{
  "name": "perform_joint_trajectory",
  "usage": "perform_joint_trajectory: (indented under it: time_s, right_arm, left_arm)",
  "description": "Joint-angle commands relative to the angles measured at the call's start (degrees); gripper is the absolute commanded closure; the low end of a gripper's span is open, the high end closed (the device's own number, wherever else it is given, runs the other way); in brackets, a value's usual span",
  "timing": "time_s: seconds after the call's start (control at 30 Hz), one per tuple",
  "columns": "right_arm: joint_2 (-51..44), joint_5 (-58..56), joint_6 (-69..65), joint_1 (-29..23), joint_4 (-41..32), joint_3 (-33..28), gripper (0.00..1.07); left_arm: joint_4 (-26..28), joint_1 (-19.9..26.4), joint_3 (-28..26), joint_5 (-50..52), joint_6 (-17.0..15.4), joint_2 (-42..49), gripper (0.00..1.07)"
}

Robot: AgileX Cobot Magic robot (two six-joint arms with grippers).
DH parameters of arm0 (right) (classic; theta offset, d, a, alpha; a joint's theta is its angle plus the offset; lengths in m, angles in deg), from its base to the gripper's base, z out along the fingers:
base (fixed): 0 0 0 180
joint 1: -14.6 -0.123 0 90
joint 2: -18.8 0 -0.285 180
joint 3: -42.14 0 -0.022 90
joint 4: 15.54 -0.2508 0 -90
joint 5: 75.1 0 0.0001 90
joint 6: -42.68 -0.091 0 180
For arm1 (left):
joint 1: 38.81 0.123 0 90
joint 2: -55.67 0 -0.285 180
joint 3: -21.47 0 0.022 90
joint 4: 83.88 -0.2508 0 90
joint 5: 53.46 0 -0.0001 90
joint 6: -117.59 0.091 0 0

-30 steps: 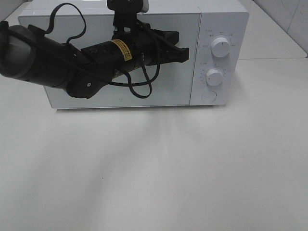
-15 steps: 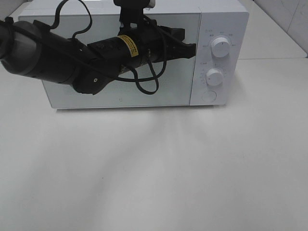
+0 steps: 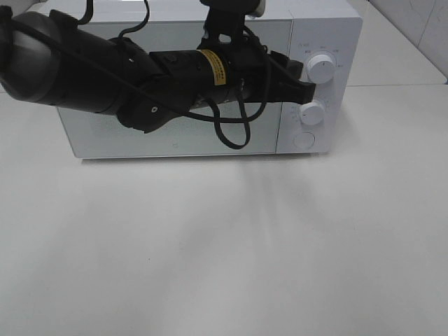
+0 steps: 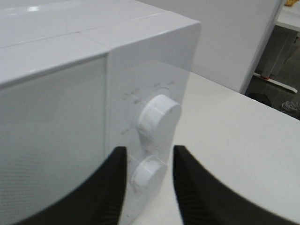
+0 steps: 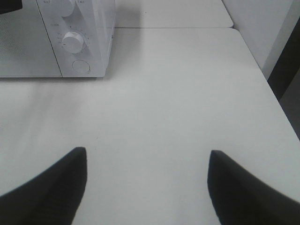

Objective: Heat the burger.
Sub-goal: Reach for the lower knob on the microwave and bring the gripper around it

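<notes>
The burger is out of view. The white microwave point(image 3: 175, 140) stands at the back of the table with its door closed. My left gripper point(image 3: 306, 80) reaches across the door to the control panel, its tips just left of the upper knob point(image 3: 321, 68) and lower knob point(image 3: 313, 111). In the left wrist view the left gripper point(image 4: 150, 150) is open, with the lower knob point(image 4: 149, 176) showing in the gap and the upper knob point(image 4: 158, 117) just beyond. My right gripper point(image 5: 147, 154) hangs open over bare table, holding nothing.
A round button point(image 3: 303, 139) sits below the knobs. The right wrist view shows the microwave point(image 5: 28, 47) off to one side and the white table point(image 5: 178, 93) running to its edge. A tiled wall point(image 3: 420, 28) rises at the back right.
My left arm has swung right across the microwave door to the knobs. Its jaws have stayed open.
</notes>
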Motion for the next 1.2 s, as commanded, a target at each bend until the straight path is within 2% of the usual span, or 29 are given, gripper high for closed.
perform_joint_trajectory:
  time_s: [0.03, 0.07, 0.1, 0.13, 0.17, 0.23, 0.27, 0.3, 0.37, 0.5, 0.53, 0.6, 0.67, 0.7, 0.73, 0.77, 0.8, 1.03, 1.2]
  right_arm:
    - [-1.7, 0.6, -0.2, 0.4, -0.2, -0.2, 0.43]
    - [-1.7, 0.6, -0.2, 0.4, -0.2, -0.2, 0.43]
    - [-1.7, 0.6, -0.2, 0.4, -0.2, -0.2, 0.43]
    - [-1.7, 0.6, -0.2, 0.4, -0.2, -0.2, 0.43]
    - [-1.7, 0.6, -0.2, 0.4, -0.2, -0.2, 0.43]
    - [-1.7, 0.6, -0.2, 0.4, -0.2, -0.2, 0.43]
    - [-1.7, 0.6, -0.2, 0.4, -0.2, -0.2, 0.43]
    - [-1.7, 0.6, -0.2, 0.4, -0.2, -0.2, 0.43]
    - [-1.7, 0.6, -0.2, 0.4, -0.2, -0.2, 0.43]
    - [-1.7, 0.6, -0.2, 0.4, -0.2, -0.2, 0.43]
    - [-1.7, 0.6, -0.2, 0.4, -0.2, -0.2, 0.43]
    - [-1.7, 0.6, -0.2, 0.4, -0.2, -0.2, 0.43]
    - [-1.7, 0.6, -0.2, 0.4, -0.2, -0.2, 0.43]
    - [-1.7, 0.6, -0.2, 0.4, -0.2, -0.2, 0.43]
    - [-1.7, 0.6, -0.2, 0.4, -0.2, -0.2, 0.43]
    - [-1.7, 0.6, -0.2, 0.4, -0.2, -0.2, 0.43]
    - [-1.7, 0.6, -0.2, 0.4, -0.2, -0.2, 0.43]
    - [-1.7, 0.6, -0.2, 0.4, -0.2, -0.2, 0.43]
    - [-1.7, 0.6, -0.2, 0.4, -0.2, -0.2, 0.43]
  left_arm:
    - [-0.3, -1.9, 0.2, -4.2, 0.2, 1.8, 0.40]
    - [-0.3, -2.5, 0.2, -6.1, 0.2, 2.2, 0.27]
    - [-0.3, -3.9, 0.2, -10.7, 0.2, 3.3, 0.08]
    - [-0.3, -3.9, 0.2, -10.7, 0.2, 3.3, 0.08]
    - [-0.3, -5.3, 0.2, -17.0, 0.2, 4.6, 0.05]
    - [-0.3, -6.0, 0.2, -19.6, 0.3, 5.1, 0.05]
    - [-0.3, -7.1, 0.2, -26.5, 0.3, 6.3, 0.06]
    - [-0.3, -7.1, 0.2, -26.5, 0.3, 6.3, 0.06]
    - [-0.3, -8.3, 0.2, -35.8, 0.3, 8.1, 0.06]
    - [0.1, -8.9, 0.2, -44.0, 0.3, 9.9, 0.06]
    - [1.5, -8.9, 0.2, -49.6, 0.2, 10.9, 0.06]
    - [2.5, -8.9, 0.2, -52.5, 0.2, 11.5, 0.06]
    - [5.3, -8.9, 0.2, -61.7, 0.2, 13.3, 0.06]
    - [5.3, -8.9, 0.2, -61.7, 0.2, 13.3, 0.06]
    - [7.6, -8.9, 0.2, -68.6, 0.5, 14.5, 0.06]
    - [7.6, -8.9, 0.2, -68.6, 0.5, 14.5, 0.06]
    - [8.5, -8.9, 0.2, -73.6, 1.1, 15.5, 0.06]
    - [10.3, -8.4, 0.2, -82.7, 2.3, 18.0, 0.06]
    - [10.8, -5.2, 1.1, -87.0, 3.3, 20.9, 0.06]
